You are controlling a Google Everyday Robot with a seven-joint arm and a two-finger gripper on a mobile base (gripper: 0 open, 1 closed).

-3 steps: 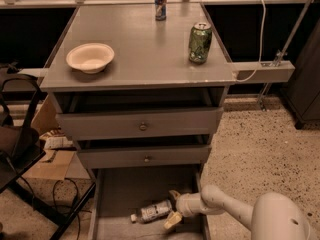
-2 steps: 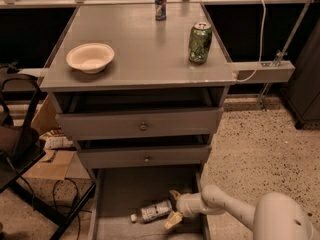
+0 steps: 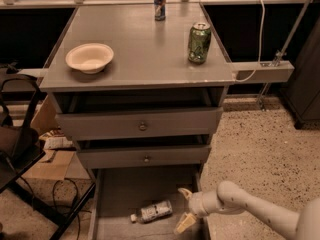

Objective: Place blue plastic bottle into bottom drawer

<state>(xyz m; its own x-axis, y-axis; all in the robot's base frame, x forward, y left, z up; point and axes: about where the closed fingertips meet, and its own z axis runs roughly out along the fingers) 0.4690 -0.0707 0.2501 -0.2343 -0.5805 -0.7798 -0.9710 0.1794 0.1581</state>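
Gripper (image 3: 183,208): positioned low over the right side of the bottom drawer (image 3: 125,190); fingers spread apart, nothing held.
Blue plastic bottle (image 3: 152,211): laid on its side on the drawer floor, just left of the gripper.

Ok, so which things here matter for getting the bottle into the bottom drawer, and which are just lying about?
Job: blue plastic bottle, lying in the bottom drawer; gripper, open, just right of it.
Lying about: white bowl, green soda can and tall blue can on the cabinet top.
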